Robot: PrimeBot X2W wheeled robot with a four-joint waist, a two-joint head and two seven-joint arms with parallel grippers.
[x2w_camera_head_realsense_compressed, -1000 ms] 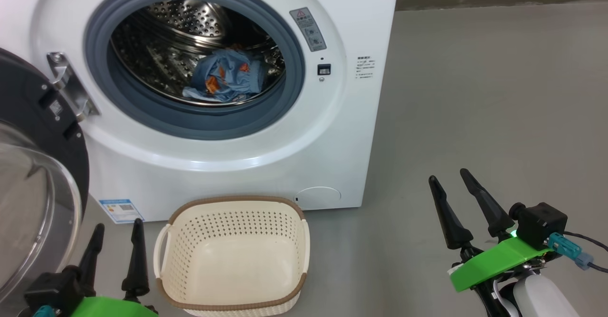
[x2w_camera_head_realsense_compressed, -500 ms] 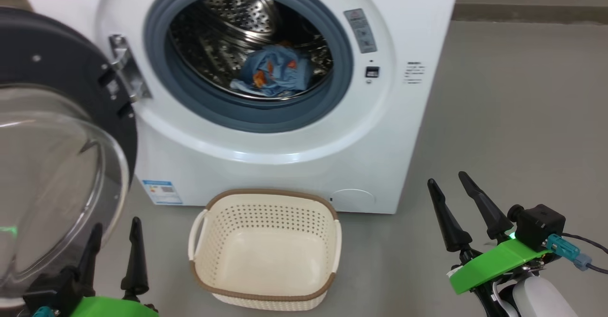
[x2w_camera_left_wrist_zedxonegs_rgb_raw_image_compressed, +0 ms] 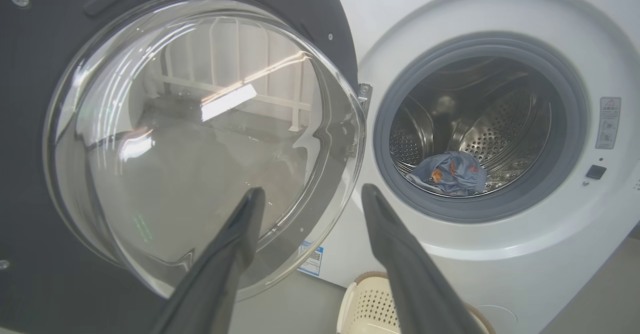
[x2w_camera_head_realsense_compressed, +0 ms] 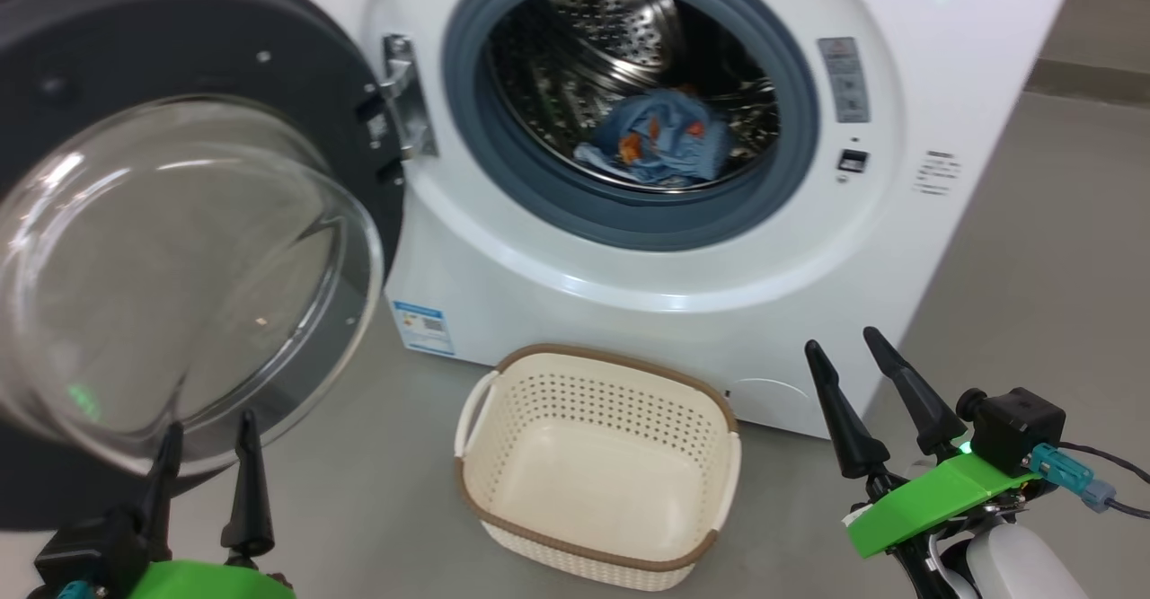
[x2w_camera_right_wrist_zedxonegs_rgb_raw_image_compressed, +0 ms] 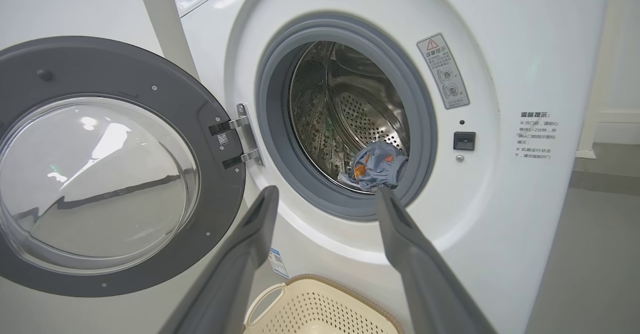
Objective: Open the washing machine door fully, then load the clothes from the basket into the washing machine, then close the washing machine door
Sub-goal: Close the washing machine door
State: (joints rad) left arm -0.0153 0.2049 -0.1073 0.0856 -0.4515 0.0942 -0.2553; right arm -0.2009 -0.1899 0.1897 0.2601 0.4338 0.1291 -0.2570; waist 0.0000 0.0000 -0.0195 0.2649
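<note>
The white washing machine (x2w_camera_head_realsense_compressed: 647, 294) stands with its round black door (x2w_camera_head_realsense_compressed: 180, 42) swung wide to the left, its glass bowl bulging toward me. Light blue clothes (x2w_camera_head_realsense_compressed: 660, 141) with orange patches lie inside the steel drum, also visible as the clothes (x2w_camera_left_wrist_zedxonegs_rgb_raw_image_compressed: 447, 174) and the clothes (x2w_camera_right_wrist_zedxonegs_rgb_raw_image_compressed: 375, 166) in the wrist views. The cream basket (x2w_camera_head_realsense_compressed: 597, 464) sits on the floor before the machine with nothing in it. My left gripper (x2w_camera_head_realsense_compressed: 207, 433) hangs open just below the door glass. My right gripper (x2w_camera_head_realsense_compressed: 844, 352) is open at the lower right, apart from the machine. Both hold nothing.
Grey floor (x2w_camera_head_realsense_compressed: 1033, 294) stretches to the right of the machine. The open door (x2w_camera_left_wrist_zedxonegs_rgb_raw_image_compressed: 190, 138) takes up the space at the left, close in front of my left fingers (x2w_camera_left_wrist_zedxonegs_rgb_raw_image_compressed: 240, 234). A blue label sticker (x2w_camera_head_realsense_compressed: 422, 327) marks the machine's lower front.
The head camera has swung left, so machine, door and basket have slid rightward in the picture. Both grippers stay open and still relative to the camera.
</note>
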